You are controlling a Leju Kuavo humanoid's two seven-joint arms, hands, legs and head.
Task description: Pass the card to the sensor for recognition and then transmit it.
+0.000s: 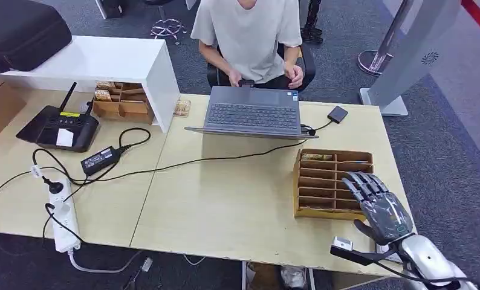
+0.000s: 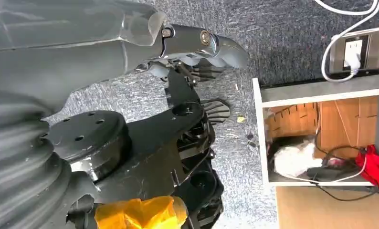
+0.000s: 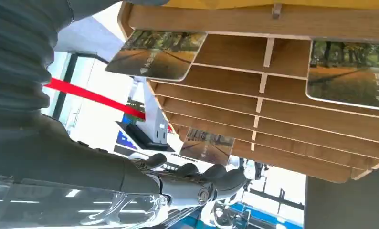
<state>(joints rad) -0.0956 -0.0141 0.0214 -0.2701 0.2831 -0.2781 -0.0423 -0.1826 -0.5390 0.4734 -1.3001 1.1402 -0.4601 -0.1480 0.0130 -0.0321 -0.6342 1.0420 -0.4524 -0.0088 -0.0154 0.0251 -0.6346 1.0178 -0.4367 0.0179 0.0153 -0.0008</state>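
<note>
Right wrist view shows me the cards best: three flat picture cards with a tree-lined road printed on them sit in the brown wooden rack with many slots. One picture card leans out of a slot, a second card lies in another slot of a different column, and a third card sits in a slot closer to my fingers. From the head view I see the same rack on the pale wooden table, near the table's right end.

My right hand is held over the near right corner of the rack, fingers straight and spread a little, pointing at the slots. It holds nothing. In the wrist view its fingertips are close to the third card, but I cannot tell if they touch it.

My left hand has nothing in it, and its fingers are stretched out over grey carpet.

Behind the rack is a grey open laptop, and a small dark square box on a cable lies just right of it. A person in a pale shirt sits behind the laptop. Far left on the table are a black router with antennas and a white power strip.
</note>
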